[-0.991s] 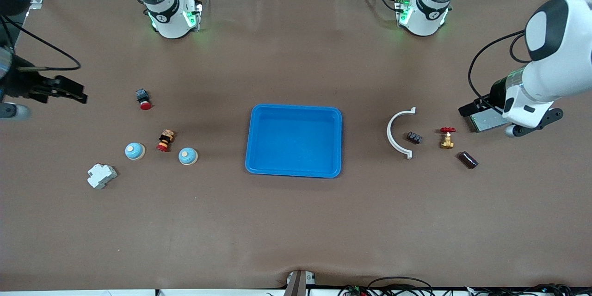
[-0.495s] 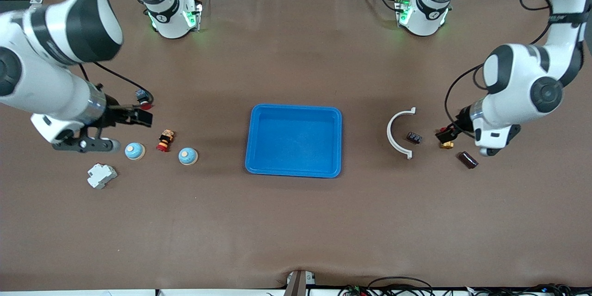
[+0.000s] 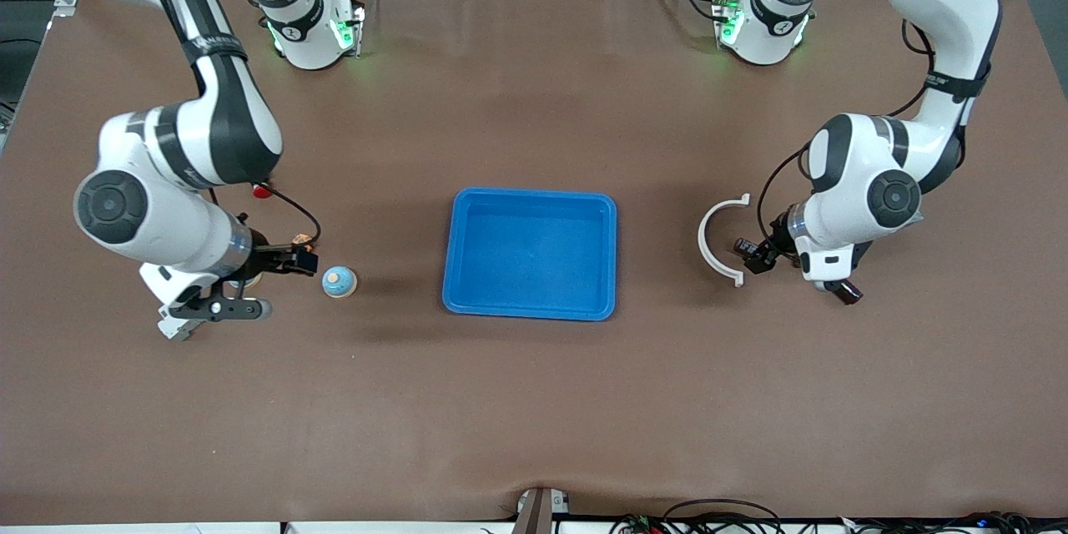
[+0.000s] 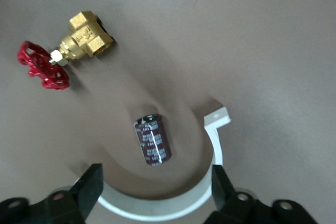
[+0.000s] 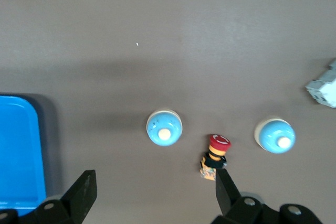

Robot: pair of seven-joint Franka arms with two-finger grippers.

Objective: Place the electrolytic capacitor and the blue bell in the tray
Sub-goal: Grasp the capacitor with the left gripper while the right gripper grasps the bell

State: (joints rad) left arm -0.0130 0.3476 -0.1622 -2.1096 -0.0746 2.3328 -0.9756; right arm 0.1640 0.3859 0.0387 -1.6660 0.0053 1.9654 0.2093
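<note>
The blue tray (image 3: 532, 254) lies mid-table, and its corner shows in the right wrist view (image 5: 18, 153). One blue bell (image 3: 339, 281) (image 5: 164, 128) stands beside it toward the right arm's end. My right gripper (image 3: 296, 261) (image 5: 155, 192) hovers open just short of this bell, holding nothing. A second blue bell (image 5: 274, 135) is hidden under the arm in the front view. The electrolytic capacitor (image 4: 152, 141), a dark maroon cylinder, lies inside a white curved clamp (image 3: 716, 242) (image 4: 215, 145). Over it, my left gripper (image 3: 755, 255) (image 4: 156, 192) is open and empty.
A brass valve with a red handwheel (image 4: 68, 51) lies by the capacitor. Another dark cylinder (image 3: 848, 292) pokes out under the left arm. Between the bells stands a small red-capped button (image 5: 215, 153), with a white breaker (image 5: 323, 87) near them and a red button (image 3: 262, 191) farther back.
Both arms swung in toward the tray. The right gripper went from near the red button to beside the bell. The left gripper went from the valve to over the capacitor.
</note>
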